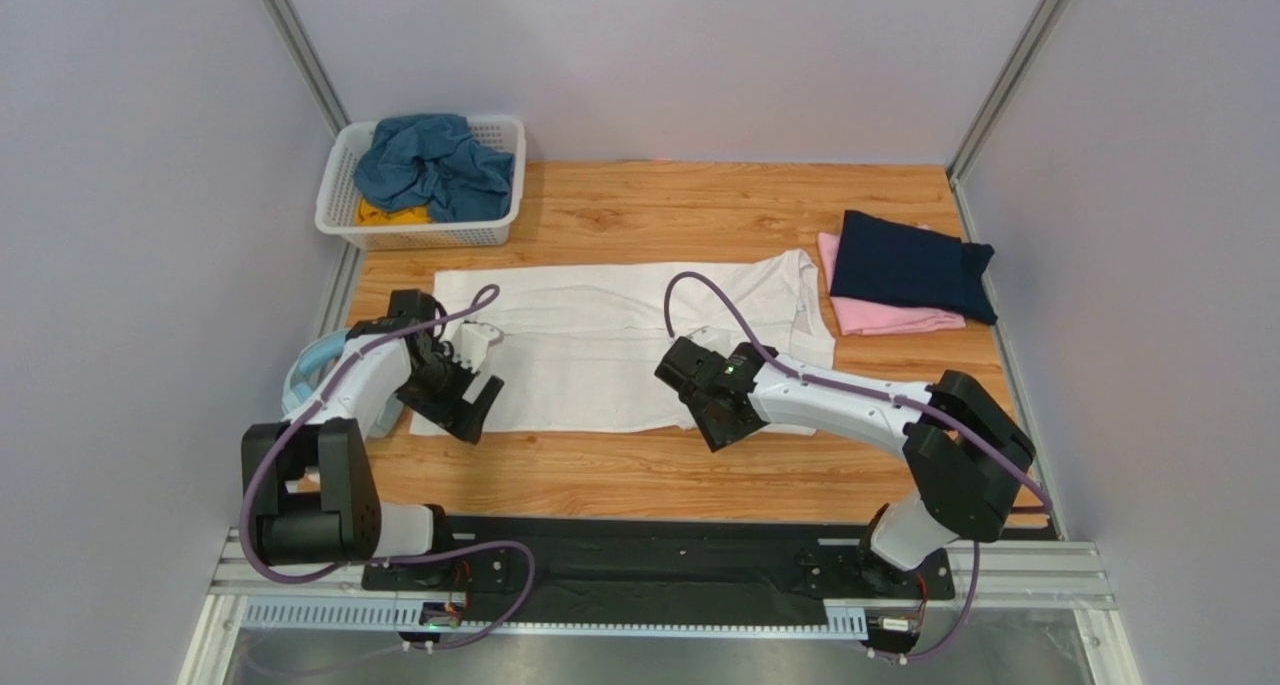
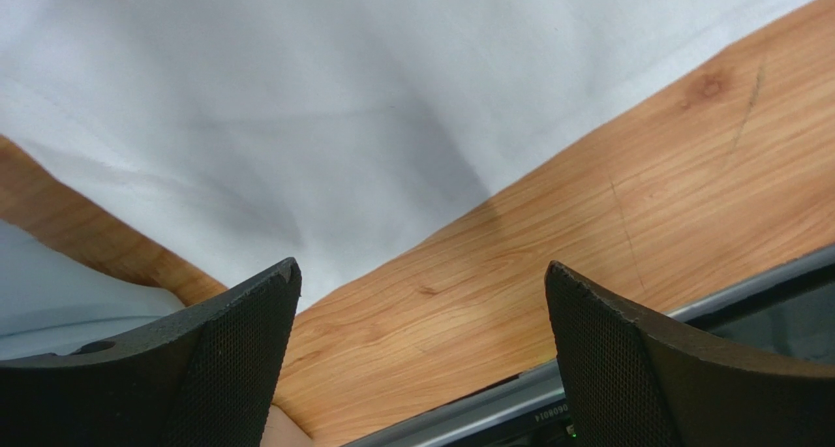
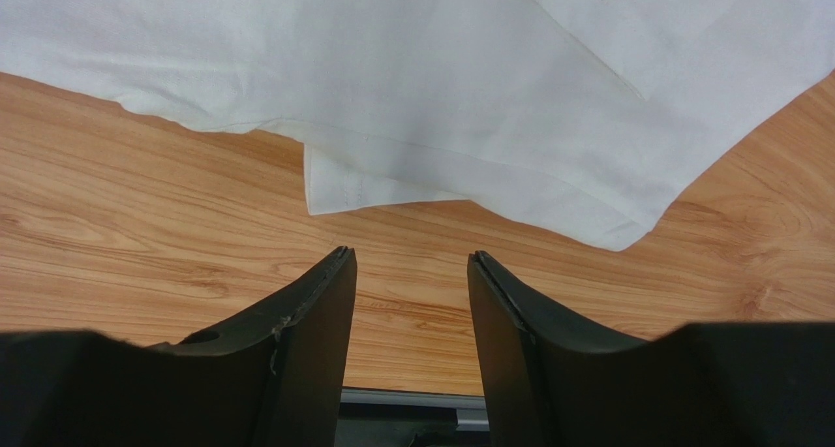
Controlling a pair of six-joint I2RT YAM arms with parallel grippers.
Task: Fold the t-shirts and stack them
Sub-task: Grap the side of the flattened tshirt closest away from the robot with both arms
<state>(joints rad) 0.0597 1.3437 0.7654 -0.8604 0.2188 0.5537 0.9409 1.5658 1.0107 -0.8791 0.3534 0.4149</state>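
Two hands, both empty, are at the near hem of the white t-shirt (image 1: 601,340), which lies spread flat on the table (image 1: 631,475) with its long axis running crosswise, from one arm's side to the other's. The left gripper (image 2: 421,271) has its jaws released as wide as they go. Bare wood shows between them, and the cloth edge slants away ahead of it, passing just off its left fingertip. The right gripper (image 3: 410,256) has its jaws partly apart around nothing but wood, and the hem sits a short way straight ahead of its tips. Neither arm is clearly the nearer, since each is set at its own stretch of that edge. So the coming move looks to me like a two-handed pinch that carries the hem forward, across the long axis. The right wrist view shows what the overhead one cannot — a second layer of cloth poking out under the top hem, which a shallow pinch could miss. Only the overhead view shows the rest: a folded navy shirt (image 1: 909,265) on a pink shirt (image 1: 887,319), off beyond the right hand, and a basket (image 1: 338,213) far beyond the left, holding a teal-blue shirt (image 1: 428,160) over a yellow shirt (image 1: 376,210).
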